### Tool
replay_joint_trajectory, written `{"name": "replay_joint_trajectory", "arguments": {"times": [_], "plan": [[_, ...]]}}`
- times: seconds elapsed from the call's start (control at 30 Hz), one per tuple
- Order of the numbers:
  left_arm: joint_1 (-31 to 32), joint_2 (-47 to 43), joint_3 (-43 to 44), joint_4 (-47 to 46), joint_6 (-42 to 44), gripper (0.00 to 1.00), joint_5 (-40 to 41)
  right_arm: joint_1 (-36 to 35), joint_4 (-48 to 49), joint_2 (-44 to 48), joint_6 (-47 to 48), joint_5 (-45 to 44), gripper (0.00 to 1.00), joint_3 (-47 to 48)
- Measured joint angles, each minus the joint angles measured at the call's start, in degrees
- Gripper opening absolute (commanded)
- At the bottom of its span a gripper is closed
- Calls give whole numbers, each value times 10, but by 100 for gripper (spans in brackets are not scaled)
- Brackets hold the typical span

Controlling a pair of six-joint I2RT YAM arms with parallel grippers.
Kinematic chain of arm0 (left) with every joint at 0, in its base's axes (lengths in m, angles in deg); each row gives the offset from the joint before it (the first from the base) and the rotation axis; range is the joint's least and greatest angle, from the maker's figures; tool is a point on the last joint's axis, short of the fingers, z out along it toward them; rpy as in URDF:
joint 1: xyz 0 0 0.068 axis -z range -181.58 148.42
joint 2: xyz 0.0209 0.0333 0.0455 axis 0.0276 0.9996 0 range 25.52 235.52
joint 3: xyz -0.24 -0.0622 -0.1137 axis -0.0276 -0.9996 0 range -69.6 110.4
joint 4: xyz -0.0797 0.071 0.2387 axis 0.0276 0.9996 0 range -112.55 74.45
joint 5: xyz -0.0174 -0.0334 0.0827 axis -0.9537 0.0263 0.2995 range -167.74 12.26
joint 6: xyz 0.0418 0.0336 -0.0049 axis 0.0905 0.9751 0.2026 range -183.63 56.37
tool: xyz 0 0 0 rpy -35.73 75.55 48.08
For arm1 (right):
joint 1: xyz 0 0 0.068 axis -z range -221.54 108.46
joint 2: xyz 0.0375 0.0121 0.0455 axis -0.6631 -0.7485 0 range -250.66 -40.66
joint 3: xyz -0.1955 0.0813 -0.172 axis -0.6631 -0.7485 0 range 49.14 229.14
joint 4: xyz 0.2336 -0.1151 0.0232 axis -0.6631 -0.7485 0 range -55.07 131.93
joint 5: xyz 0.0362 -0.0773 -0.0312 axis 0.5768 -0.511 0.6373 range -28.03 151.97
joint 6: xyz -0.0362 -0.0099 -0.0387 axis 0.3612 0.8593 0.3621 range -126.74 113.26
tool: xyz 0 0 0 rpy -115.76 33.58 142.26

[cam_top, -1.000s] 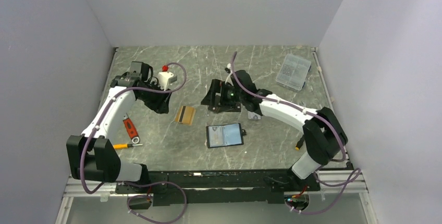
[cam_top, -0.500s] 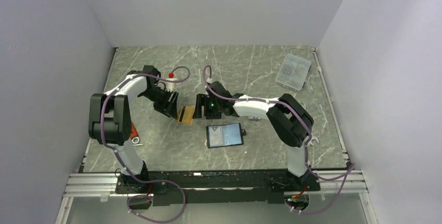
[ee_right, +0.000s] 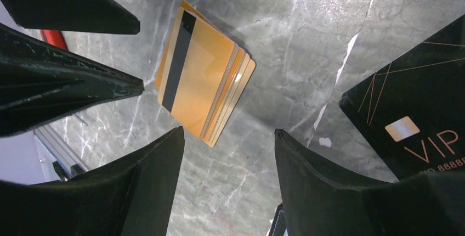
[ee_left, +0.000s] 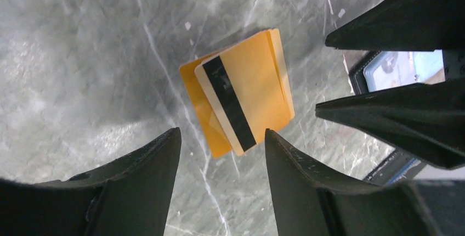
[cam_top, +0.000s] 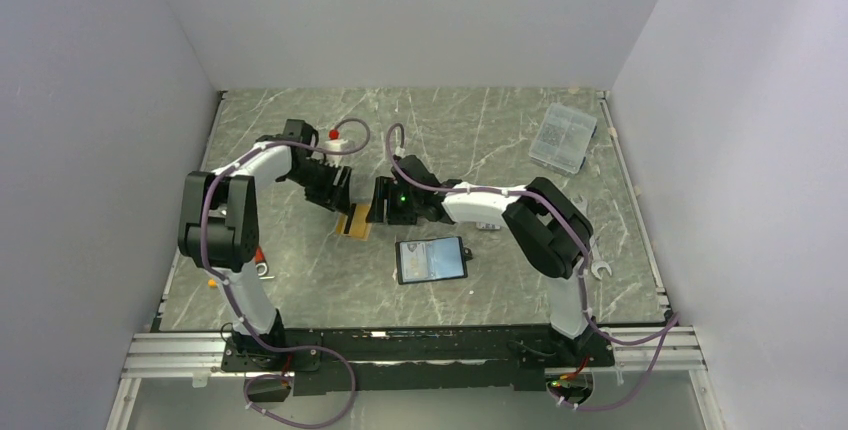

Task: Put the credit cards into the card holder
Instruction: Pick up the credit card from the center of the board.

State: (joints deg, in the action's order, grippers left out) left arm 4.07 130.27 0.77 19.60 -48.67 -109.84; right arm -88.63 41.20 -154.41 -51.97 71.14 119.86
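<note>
Stack of orange cards (cam_top: pixel 354 222) on marble table (cam_top: pixel 480 130), left gripper (cam_top: pixel 338 194) just left of it, right gripper (cam_top: pixel 379 204) just right, both jaws parted, empty, open holder (cam_top: pixel 432 259) near the stack

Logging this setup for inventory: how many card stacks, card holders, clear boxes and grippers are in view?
orange card stack: 1
card holder: 1
clear plastic box: 1
grippers: 2 (left gripper, right gripper)
total: 5

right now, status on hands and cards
Both open, empty: left hand, right hand. Stacked orange cards lie flat beneath them. Open card holder close by, nothing blocking.
</note>
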Motion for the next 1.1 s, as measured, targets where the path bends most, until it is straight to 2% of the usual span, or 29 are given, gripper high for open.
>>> {"name": "replay_joint_trajectory", "arguments": {"times": [0.27, 0.47, 0.6, 1.1], "plan": [[52, 23, -10, -38, -17, 51, 51, 0, 26, -17, -19, 0, 57, 0], [57, 23, -10, -47, -24, 38, 77, 0, 40, -19, -30, -2, 56, -4], [57, 24, -10, -49, -25, 26, 86, 0, 52, -21, -40, -1, 56, -10], [54, 23, -10, -52, -22, 15, 90, 0, 83, -33, -64, 3, 56, -10]]}}
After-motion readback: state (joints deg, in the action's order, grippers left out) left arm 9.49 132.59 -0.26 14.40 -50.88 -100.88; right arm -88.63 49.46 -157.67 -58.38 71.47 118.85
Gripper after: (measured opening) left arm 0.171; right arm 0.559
